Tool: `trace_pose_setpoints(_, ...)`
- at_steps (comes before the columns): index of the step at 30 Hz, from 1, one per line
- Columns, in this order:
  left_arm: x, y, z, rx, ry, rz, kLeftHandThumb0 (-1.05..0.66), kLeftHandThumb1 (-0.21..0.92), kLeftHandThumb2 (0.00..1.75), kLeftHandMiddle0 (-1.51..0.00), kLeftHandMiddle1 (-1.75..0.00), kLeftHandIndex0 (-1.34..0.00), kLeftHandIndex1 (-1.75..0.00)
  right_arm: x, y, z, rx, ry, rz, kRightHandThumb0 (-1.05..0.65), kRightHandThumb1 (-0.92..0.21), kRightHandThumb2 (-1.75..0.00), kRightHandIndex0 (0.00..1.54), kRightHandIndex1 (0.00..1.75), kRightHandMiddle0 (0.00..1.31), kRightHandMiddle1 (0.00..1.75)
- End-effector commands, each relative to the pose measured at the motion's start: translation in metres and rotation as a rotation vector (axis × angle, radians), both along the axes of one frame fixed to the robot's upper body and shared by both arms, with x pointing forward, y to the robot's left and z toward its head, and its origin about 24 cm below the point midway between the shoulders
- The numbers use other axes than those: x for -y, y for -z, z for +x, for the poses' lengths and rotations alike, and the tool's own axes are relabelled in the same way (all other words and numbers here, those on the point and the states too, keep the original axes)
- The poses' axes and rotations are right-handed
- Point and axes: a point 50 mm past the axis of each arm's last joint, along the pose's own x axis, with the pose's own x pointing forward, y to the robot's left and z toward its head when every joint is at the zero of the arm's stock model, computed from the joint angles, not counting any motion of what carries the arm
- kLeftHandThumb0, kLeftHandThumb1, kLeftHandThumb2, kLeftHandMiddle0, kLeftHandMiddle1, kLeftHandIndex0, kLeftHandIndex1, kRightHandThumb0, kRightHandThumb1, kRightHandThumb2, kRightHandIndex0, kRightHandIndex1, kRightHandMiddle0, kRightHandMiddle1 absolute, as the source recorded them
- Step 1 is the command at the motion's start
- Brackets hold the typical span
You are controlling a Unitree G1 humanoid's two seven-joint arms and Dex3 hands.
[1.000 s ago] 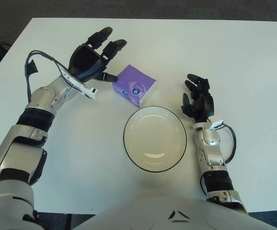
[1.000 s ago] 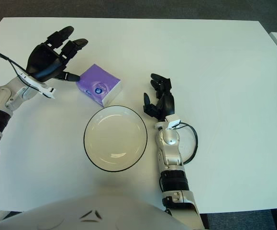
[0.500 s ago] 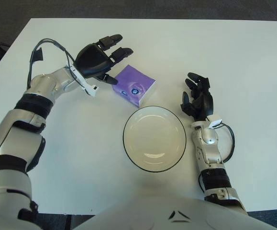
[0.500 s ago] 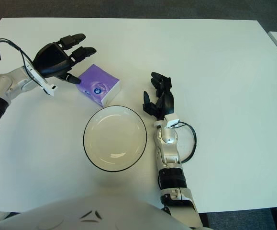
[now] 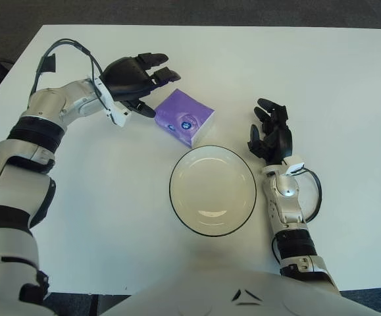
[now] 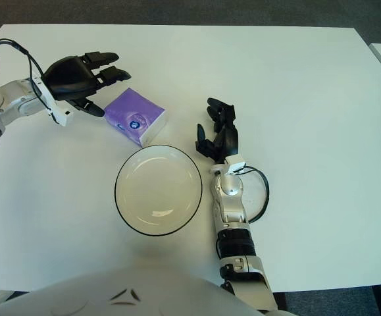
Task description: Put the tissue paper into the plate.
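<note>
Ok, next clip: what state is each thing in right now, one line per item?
Tissue pack: lying flat on the table, above and left of the plate, not gripped.
Plate: upright on the table, nothing in it.
Left hand: beside the tissue pack's left end, fingers spread, holding nothing.
Right hand: parked on the table right of the plate, holding nothing.
Table: white, carrying both items.

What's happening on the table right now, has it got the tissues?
Not yet. The left hand hovers open just left of the purple tissue pack, fingers spread toward it without gripping. The pack lies on the white table, just beyond the plate, which holds nothing. The right hand rests idle to the plate's right.
</note>
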Motion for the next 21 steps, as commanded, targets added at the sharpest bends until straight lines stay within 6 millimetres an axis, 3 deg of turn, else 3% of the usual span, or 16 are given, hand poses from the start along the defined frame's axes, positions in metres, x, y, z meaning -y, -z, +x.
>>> trace_pose_setpoints(1,0.006,-0.016,-0.002,0.020,0.039,0.005,-0.81,0.92,0.57,-0.24,0.00,0.00,-0.76,-0.001,0.031,-0.009,-0.158,0.006,0.014,-0.37,-0.66,-0.83,0.38,0.74,0.01,1.07)
trace_pose_setpoints(8,0.008,-0.020,-0.005,-0.077,0.076,0.037,-0.98,0.92,0.45,-0.10,0.00,0.00,-0.62,-0.003,0.032,-0.008,-0.160,0.006,0.009,-0.36,-0.66,-0.85,0.39,0.74,0.00,1.06)
trace_pose_setpoints(13,0.009,-0.025,-0.010,-0.205,0.136,0.089,-1.04,0.92,0.32,-0.01,0.00,0.00,-0.38,-0.003,0.032,-0.008,-0.162,0.011,0.011,-0.36,-0.66,-0.85,0.40,0.74,0.00,1.05)
trace_pose_setpoints(21,0.017,-0.034,-0.021,-0.264,0.219,0.143,-1.05,0.92,0.24,0.00,0.00,0.00,-0.05,-0.002,0.033,-0.007,-0.166,0.014,0.026,-0.36,-0.67,-0.85,0.42,0.75,0.00,1.04)
